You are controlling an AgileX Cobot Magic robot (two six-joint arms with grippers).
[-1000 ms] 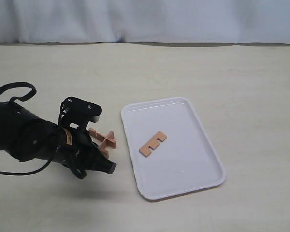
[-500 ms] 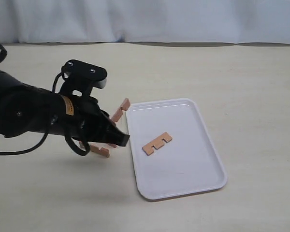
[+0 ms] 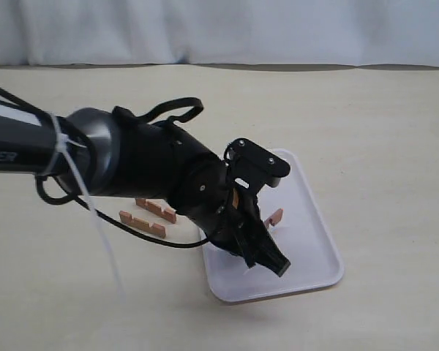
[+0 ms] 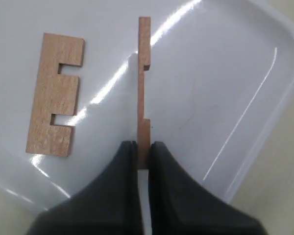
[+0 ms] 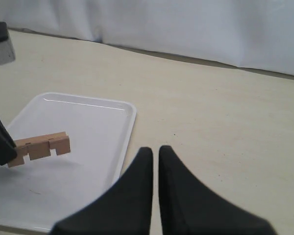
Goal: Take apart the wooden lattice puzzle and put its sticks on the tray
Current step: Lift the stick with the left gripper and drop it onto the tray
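Fingers (image 4: 122,196) at left clamp one stick (image 4: 144,88); wrist view reveals a second stick (image 4: 55,94) flat on the tray (image 4: 225,73).

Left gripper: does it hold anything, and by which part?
Yes. The left gripper holds one notched stick, pinched at one end between its fingertips, over the tray.

We see a glossy, smooth white plastic tray (image 4: 210,73) catching glare, matt pale wooden sticks (image 4: 46,98) showing fine grain, and a matt beige worktop (image 3: 366,110).
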